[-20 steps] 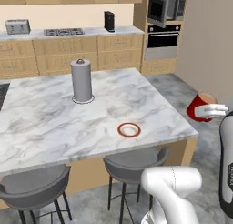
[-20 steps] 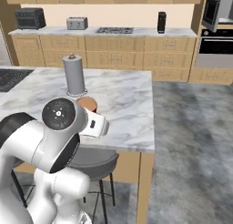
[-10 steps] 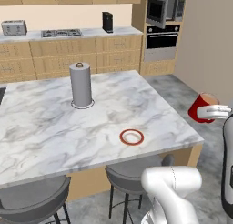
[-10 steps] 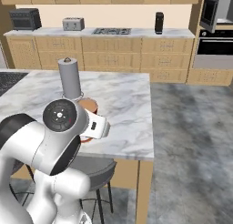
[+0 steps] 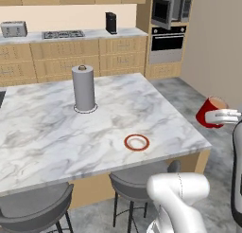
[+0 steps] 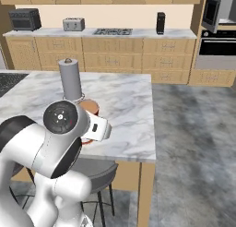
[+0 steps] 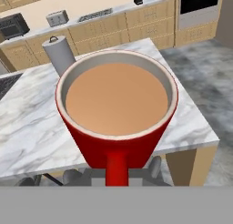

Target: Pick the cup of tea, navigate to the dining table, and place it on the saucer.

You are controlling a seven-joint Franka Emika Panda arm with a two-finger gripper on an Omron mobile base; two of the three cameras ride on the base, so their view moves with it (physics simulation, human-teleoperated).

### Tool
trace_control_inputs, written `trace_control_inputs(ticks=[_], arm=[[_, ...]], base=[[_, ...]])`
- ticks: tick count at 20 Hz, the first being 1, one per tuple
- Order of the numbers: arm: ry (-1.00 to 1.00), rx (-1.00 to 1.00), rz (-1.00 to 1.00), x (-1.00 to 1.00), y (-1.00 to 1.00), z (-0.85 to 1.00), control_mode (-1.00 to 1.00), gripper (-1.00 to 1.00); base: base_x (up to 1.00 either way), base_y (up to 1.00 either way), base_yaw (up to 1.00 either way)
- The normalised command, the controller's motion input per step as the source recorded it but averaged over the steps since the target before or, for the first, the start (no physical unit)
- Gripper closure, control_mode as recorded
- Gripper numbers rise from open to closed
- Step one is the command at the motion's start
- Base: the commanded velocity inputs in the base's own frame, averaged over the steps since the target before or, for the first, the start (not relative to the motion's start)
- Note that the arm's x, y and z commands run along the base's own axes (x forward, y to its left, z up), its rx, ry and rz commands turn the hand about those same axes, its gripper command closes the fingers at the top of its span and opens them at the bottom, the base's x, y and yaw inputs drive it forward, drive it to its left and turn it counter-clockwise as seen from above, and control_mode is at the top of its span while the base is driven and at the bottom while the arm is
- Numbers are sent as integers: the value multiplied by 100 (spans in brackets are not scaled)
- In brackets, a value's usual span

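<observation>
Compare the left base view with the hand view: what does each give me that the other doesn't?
Left base view alone: the saucer lying bare on the dining table, near its right front corner, and the cup of tea held off the table's front edge, over the floor, not over the saucer. Two grey stools sit below.

Hand view alone: a look straight into the cup, with its tan liquid level and its handle pointing at the camera.

Both: the marble tabletop, the paper-towel roll, the back counter with toaster and oven.
</observation>
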Motion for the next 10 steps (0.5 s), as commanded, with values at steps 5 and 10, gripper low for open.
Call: trace_control_inputs(ticks=[5,10], arm=[[0,0,0,0,0,0,100,100],[52,-6,2,100,1,33,-100,100]], base=[[28,6,-1],[0,0,0]])
